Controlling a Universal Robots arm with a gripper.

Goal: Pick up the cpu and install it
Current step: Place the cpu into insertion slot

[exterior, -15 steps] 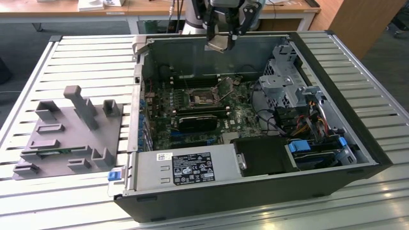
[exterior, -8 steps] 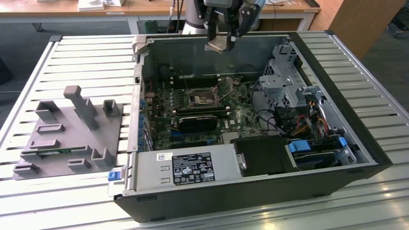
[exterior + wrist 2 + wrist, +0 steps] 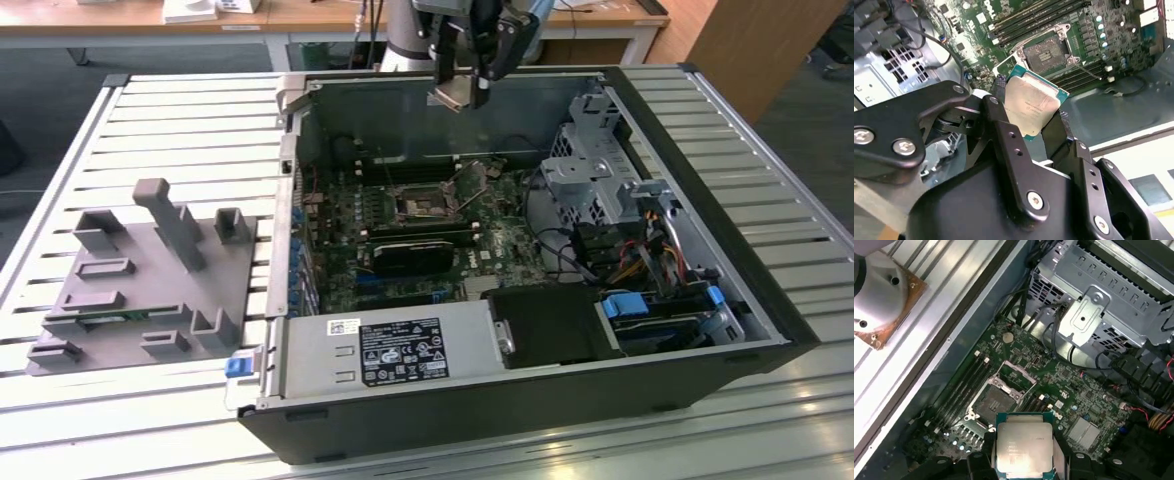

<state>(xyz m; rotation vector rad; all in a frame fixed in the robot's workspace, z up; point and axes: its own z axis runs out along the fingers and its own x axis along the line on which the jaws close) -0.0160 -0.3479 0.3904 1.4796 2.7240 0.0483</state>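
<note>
Your gripper (image 3: 463,88) hangs over the far wall of the open computer case (image 3: 694,180), high above the green board (image 3: 497,240) inside. Its two black fingers (image 3: 1009,140) are clamped on the cpu (image 3: 1031,102), one on each of two opposite edges. The cpu is up in the air and touches nothing else.

Down on the board, the square socket (image 3: 994,402) sits well apart from the cpu, and its metal lid looks lifted. Long dark slots (image 3: 1029,20) run along both sides of the socket. Just beside it, in the exterior view, lies a flat black card (image 3: 414,255). On the exterior view's right stands a tall metal cage (image 3: 587,170) with a bunch of wires (image 3: 627,250) by it. A grey box with a label (image 3: 387,350) fills the near side of the case. Outside the case, on the exterior view's left, a grey holder (image 3: 147,270) rests on the slatted table (image 3: 174,130).

The cpu is nearly square, so no side looks longer. Its flat silver top faces both wrist views. In the exterior view it hangs tilted, not level.
</note>
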